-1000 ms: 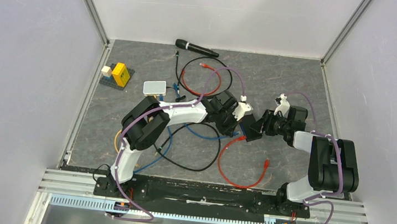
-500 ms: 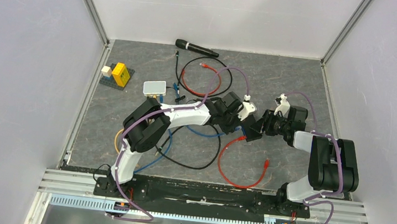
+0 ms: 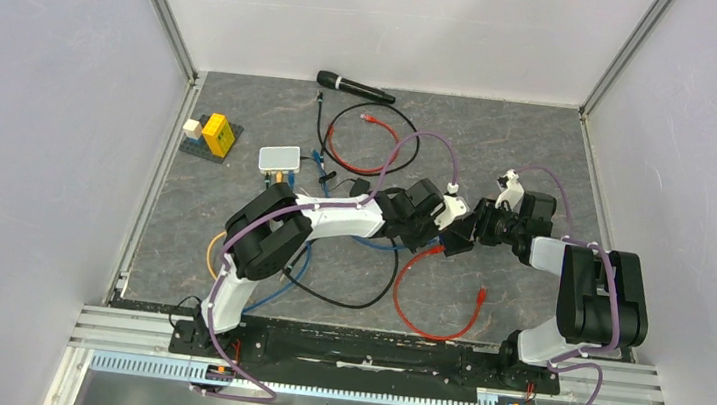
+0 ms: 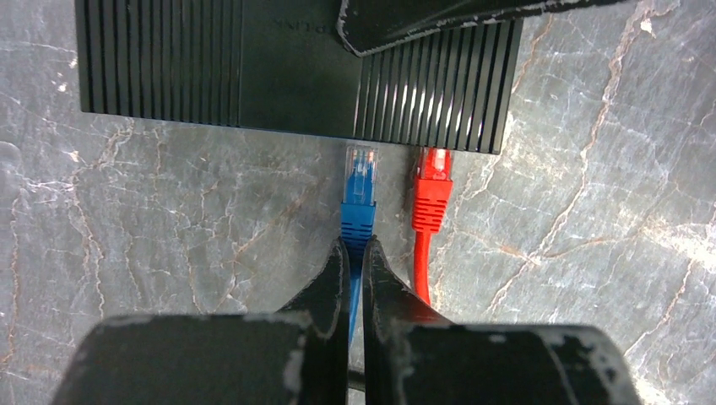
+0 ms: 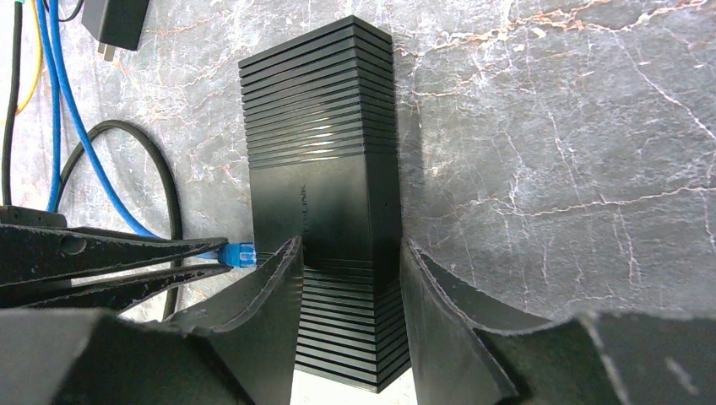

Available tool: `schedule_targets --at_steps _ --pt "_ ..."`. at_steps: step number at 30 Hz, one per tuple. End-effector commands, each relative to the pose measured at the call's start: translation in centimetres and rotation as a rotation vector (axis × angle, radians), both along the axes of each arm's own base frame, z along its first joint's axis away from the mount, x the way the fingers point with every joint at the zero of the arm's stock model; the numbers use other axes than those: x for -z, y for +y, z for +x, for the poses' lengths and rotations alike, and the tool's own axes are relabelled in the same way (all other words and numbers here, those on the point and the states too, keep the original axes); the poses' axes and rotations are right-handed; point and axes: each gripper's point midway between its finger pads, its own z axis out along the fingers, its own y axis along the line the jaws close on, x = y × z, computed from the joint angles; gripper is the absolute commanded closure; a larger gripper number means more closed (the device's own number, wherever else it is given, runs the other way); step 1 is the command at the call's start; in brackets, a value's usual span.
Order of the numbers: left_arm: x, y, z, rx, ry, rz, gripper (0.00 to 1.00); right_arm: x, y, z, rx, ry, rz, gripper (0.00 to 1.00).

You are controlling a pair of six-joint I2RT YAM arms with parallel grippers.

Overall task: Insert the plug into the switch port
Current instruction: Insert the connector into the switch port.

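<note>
The switch here is a black ribbed box [image 4: 287, 67], also in the right wrist view [image 5: 317, 126]. My right gripper [image 5: 348, 246] is shut on its two sides and holds it on the table. My left gripper [image 4: 355, 243] is shut on the blue cable just behind the blue plug [image 4: 358, 190]. The plug's clear tip touches the box's port edge; how far it is in cannot be seen. A red plug [image 4: 431, 181] sits in the port beside it. In the top view both grippers meet at mid-table, the left [image 3: 434, 237] and the right [image 3: 464, 234].
A small pale grey-white box [image 3: 279, 159] lies at back left, apart from both grippers. A microphone [image 3: 355, 87] lies at the back. A yellow block [image 3: 217, 133] stands at far left. Red [image 3: 435, 316], black [image 3: 354, 301] and blue cables loop around. A black adapter [image 5: 118, 21] lies nearby.
My left arm has moved very slightly right with the blue plug, up to the black box. The right arm and the box have stayed put.
</note>
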Motion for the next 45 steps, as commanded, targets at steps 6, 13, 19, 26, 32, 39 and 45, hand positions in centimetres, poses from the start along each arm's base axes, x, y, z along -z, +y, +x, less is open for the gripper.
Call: schedule_targets --at_steps 6,13,19,26,32,39,45 --pt "-2.9 -1.3 1.4 -0.014 -0.101 -0.061 0.98 3.5 -0.1 -3.8 -0.009 0.163 -0.031 0.55" --pt "-2.7 -1.9 1.2 0.000 -0.091 -0.068 0.98 3.5 0.1 -3.9 -0.013 0.163 -0.020 0.55" --pt "-2.8 -2.5 0.9 0.014 -0.095 -0.078 0.98 3.6 0.1 -4.0 -0.010 0.169 -0.013 0.55" --pt "-2.6 -2.8 1.0 0.007 -0.102 -0.076 0.98 3.6 0.2 -4.1 -0.009 0.172 -0.006 0.56" --pt "-2.5 -3.3 1.5 -0.014 -0.114 -0.093 0.98 3.6 0.8 -4.5 -0.027 0.182 0.027 0.56" --pt "-3.2 -4.4 2.0 -0.027 -0.129 -0.148 0.98 4.2 1.9 -6.3 -0.037 0.233 0.105 0.56" --pt "-2.9 -4.8 2.7 -0.027 -0.163 -0.154 0.98 4.5 2.9 -7.3 -0.048 0.272 0.181 0.56"
